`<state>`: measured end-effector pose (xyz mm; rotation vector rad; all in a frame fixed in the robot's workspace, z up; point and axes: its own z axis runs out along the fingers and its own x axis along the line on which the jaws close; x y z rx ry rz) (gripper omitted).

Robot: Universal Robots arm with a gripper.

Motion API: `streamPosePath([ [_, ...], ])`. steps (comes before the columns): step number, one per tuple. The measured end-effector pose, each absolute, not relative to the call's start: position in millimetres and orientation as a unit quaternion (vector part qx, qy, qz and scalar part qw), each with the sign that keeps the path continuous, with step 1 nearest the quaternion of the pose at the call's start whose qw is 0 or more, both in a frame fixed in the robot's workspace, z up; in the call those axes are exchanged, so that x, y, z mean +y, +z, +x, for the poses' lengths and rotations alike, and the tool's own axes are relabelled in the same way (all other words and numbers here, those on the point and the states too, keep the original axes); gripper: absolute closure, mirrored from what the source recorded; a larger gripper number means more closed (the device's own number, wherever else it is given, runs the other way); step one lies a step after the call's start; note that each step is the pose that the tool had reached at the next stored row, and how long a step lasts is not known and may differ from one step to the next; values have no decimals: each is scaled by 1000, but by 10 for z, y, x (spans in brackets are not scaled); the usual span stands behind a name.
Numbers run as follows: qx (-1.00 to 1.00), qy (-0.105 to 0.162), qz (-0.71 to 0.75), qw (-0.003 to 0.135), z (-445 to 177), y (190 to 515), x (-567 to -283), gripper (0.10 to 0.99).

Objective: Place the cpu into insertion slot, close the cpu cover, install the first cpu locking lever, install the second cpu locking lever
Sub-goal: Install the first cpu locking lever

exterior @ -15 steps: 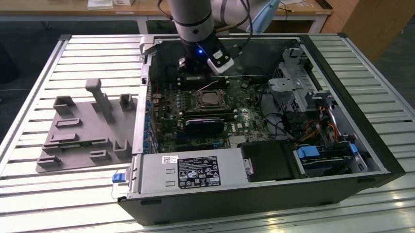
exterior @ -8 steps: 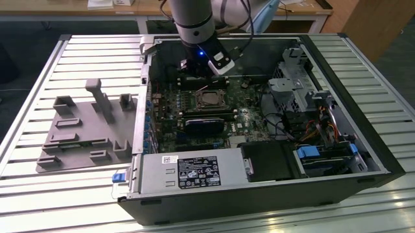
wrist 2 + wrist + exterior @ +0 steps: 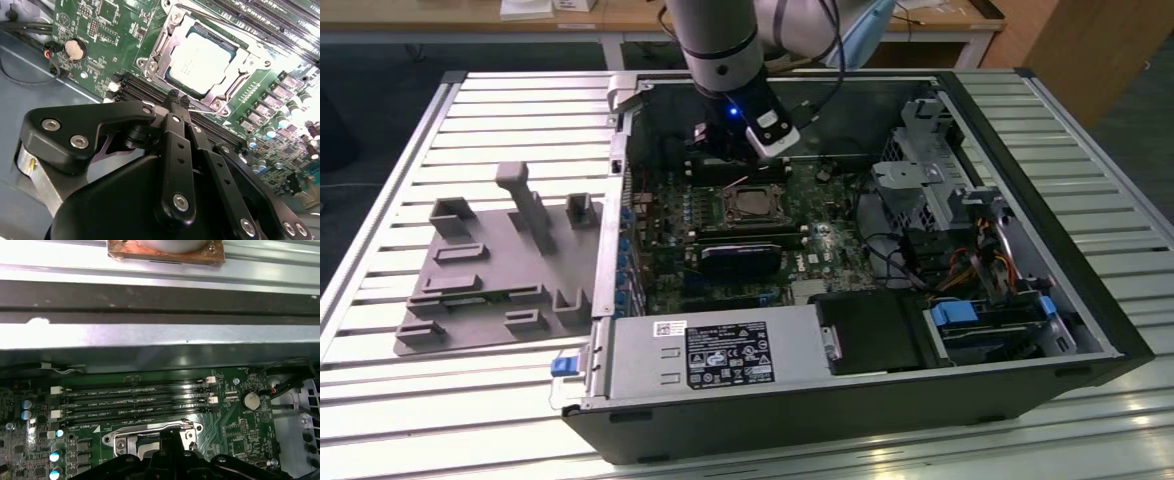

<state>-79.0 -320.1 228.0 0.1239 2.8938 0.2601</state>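
Inside the open computer case (image 3: 787, 432), over the motherboard (image 3: 95, 30), the gripper (image 3: 178, 98) has its fingers pressed together, tips at the edge of the cpu cover (image 3: 161, 44). The cpu (image 3: 200, 62) lies beneath that frame. A sideways slip could scrape the neighbouring memory slots (image 3: 135, 87).

Little text is clear enough to read. On the power supply (image 3: 640, 365), a small white label (image 3: 670, 328) sits toward the exterior view's left edge, with a black label (image 3: 727, 353) carrying white print just beside it. Faint print marks the top of the cpu (image 3: 200, 62). Small white lettering runs beside the memory slots (image 3: 135, 400) on the motherboard (image 3: 235, 435).
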Motion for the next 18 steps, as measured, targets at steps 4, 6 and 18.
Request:
streamPosePath([
  [4, 988, 88, 50, 117, -778, 2273, -3162, 984],
  [6, 988, 87, 52, 117, -775, 2270, -3137, 984],
  [18, 989, 74, 57, 118, -747, 2220, -3025, 984],
])
